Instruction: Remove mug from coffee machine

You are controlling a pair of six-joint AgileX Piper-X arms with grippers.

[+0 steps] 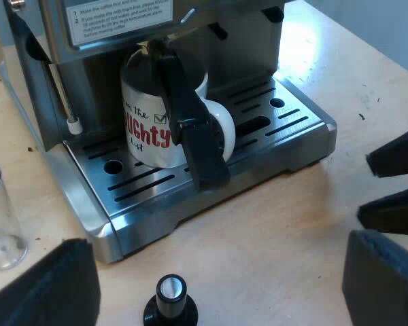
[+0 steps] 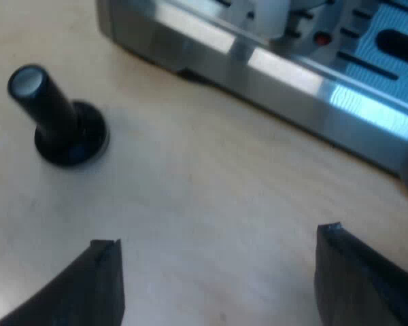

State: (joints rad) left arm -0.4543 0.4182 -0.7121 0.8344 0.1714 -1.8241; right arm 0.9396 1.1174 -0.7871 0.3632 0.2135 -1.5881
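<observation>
Left gripper [image 1: 217,272], left wrist view: fingers spread wide, holding nothing, low over table [image 1: 313,204], with black-knobbed tamper [image 1: 170,299] standing between them. Beyond tamper, well apart from both fingers: mug [image 1: 146,125], on drip tray [image 1: 190,197] of espresso machine [image 1: 122,27], tucked under machine's front. Upright, long axis vertical; white with red lettering; handle turned to the right. Dark holder handle [image 1: 190,122] slanting down across mug's face. Measuring glass [image 1: 0,217] on table just beside tray. Near tray's other corner, right gripper [image 1: 364,187].

Right wrist view: right gripper [image 2: 221,272] parted wide, gripping nothing, over table. Tamper [image 2: 61,122] near, drip tray's steel edge [image 2: 292,75] ahead. Pale blur on grille, too soft to name.
</observation>
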